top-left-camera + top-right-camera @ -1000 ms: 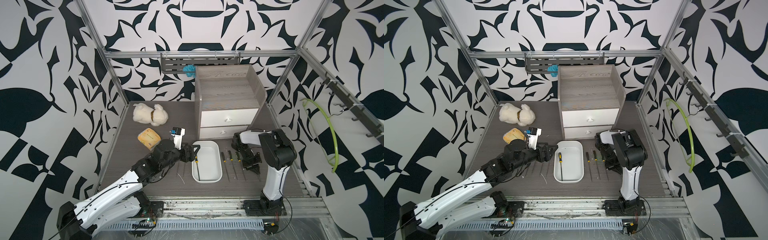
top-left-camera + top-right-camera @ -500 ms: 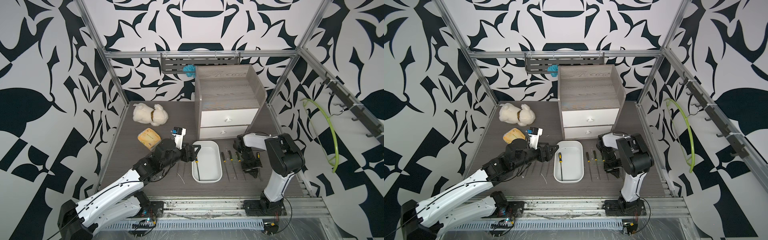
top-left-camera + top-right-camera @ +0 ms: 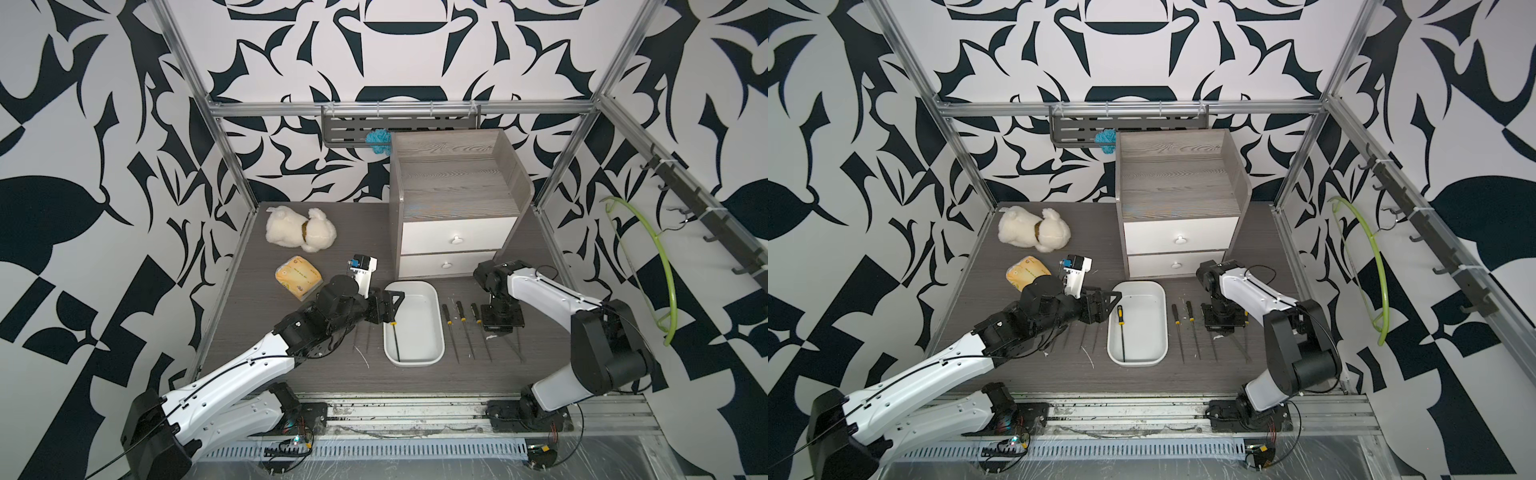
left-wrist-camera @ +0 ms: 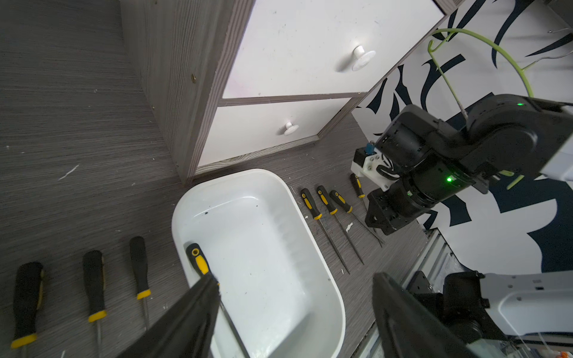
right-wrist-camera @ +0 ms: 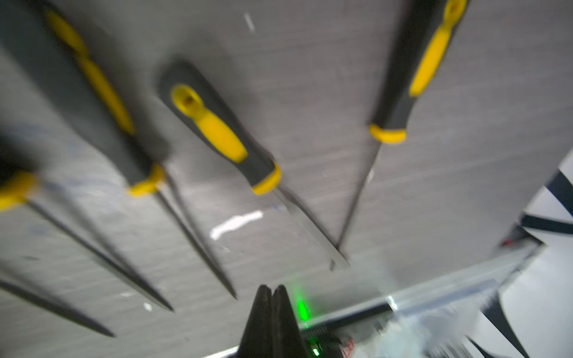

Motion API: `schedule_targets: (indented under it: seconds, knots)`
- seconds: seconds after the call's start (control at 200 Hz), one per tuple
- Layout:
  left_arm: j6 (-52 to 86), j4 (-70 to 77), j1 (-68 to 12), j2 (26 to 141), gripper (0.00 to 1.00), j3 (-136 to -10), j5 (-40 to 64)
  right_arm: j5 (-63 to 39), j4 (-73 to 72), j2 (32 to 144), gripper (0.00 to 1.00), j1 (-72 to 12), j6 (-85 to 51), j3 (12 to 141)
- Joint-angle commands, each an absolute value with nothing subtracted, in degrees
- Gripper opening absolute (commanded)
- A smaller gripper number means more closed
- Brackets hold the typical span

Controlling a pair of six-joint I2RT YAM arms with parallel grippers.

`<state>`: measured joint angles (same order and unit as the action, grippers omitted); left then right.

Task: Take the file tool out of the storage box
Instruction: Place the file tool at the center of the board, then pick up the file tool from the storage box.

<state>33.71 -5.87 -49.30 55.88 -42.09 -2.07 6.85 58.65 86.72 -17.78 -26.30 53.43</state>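
Dark wood-grain bench [image 3: 353, 245], patterned black-and-white walls on all sides. At far left lie a plush toy [image 3: 300, 231] and a yellow packet [image 3: 298, 277], neither part of the job.

Left end effector [image 3: 390, 308]: jaws spread wide, holding nothing, poised over the handle end of the storage box [image 3: 419, 328]. Slight move to the right over the last second. Three files [image 4: 93, 279] lie on the bench just beside the box on this side.

Task item: one file [image 3: 1121, 332] lies inside the box along its left wall, handle toward the cabinet [image 3: 453, 187]. In the left wrist view it sits against one finger [image 4: 198, 310] rather than centred between the two. Contact cannot be confirmed.

Right of the box, further files [image 3: 461, 320] lie in a row on the bench.

Right end effector [image 5: 272, 291]: hovers over that row, tips pressed together, nothing between them. Change noted: the jaws have closed the last fraction and the arm's elbow has swung outward.

Assessment: the right arm appears finished here. The remaining file falls to the left arm, which needs to shift sideways before closing.
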Motion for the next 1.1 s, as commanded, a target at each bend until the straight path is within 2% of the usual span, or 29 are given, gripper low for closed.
schedule_targets:
  seconds: [0.0, 0.175, 0.58, 0.755, 1.095]
  knots:
    - [33.66, -6.73, -49.31, 56.38, 0.83, -43.90, -1.98, 3.43, 49.64, 82.33, 0.01, -18.01, -25.42, 50.05]
    - [33.57, -6.77, -49.31, 57.93, 0.83, -44.30, -1.94, 0.84, 42.85, 78.17, 0.01, -18.02, -26.40, 45.17]
    - [33.21, -11.07, -49.31, 63.60, 0.80, -47.67, -2.90, 3.53, 34.89, 84.60, 0.00, -17.91, -25.99, 43.75]
    - [32.83, -14.57, -49.48, 68.11, 0.75, -50.47, -3.25, 7.26, 35.77, 85.34, 0.00, -17.93, -27.45, 45.19]
    - [32.17, -16.42, -50.36, 72.57, 0.76, -53.17, -2.81, 13.17, 38.36, 88.30, 0.00, -16.59, -25.17, 49.79]
